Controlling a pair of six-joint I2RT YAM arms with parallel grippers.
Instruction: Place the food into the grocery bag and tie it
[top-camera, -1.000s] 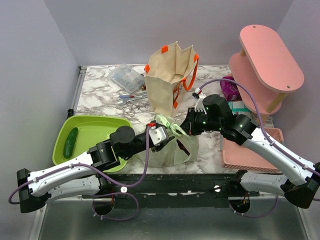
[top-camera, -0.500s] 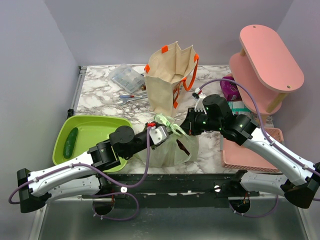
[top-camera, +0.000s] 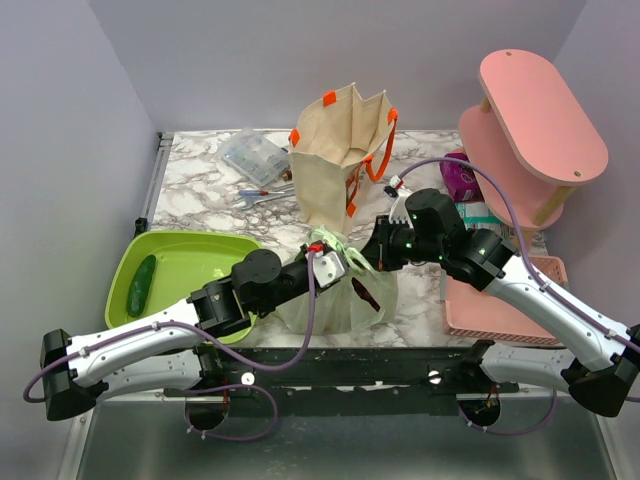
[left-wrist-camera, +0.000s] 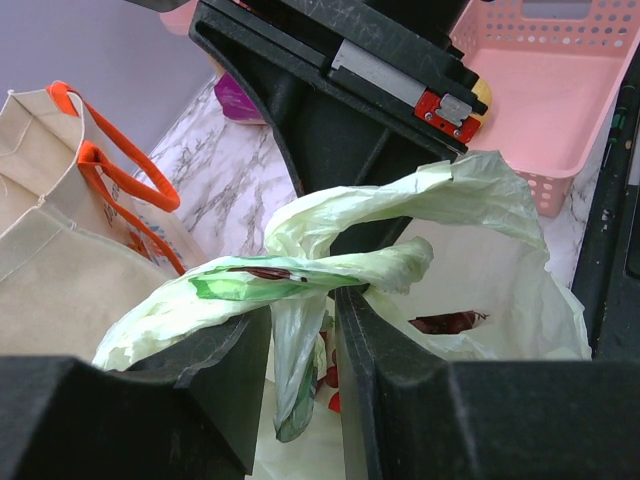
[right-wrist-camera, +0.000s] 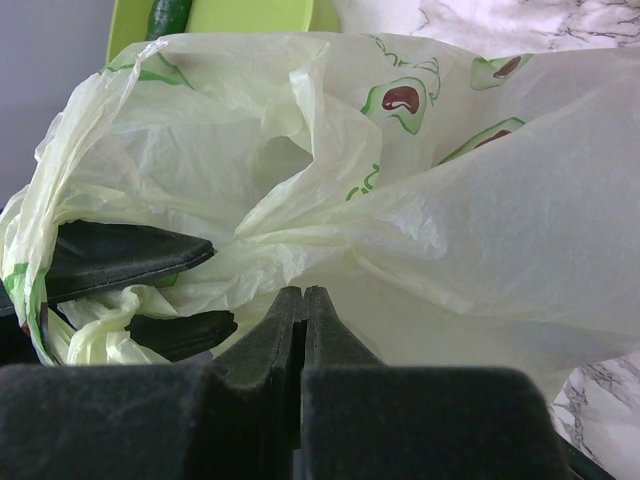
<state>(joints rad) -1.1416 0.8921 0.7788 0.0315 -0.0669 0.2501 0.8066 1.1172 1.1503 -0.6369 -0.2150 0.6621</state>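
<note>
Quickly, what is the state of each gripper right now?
Left gripper: part open, closing on a bunched strip of the thin light green avocado-print plastic bag.
Right gripper: closed, pinching the same bag's film.

Looks down from above and behind the arm bases, well back, marble table (top-camera: 200, 190) in frame, grocery bag (top-camera: 335, 300) just 6 o'clock of centre. Peers from the left wrist close over that bag toward beige tote (left-wrist-camera: 60, 270) at 9 o'clock and pink basket (left-wrist-camera: 545, 40) at 1 o'clock; from the right wrist nearer still, green tray (right-wrist-camera: 250, 12) at 12 o'clock. Shares the bag's crumpled top across all three.
</note>
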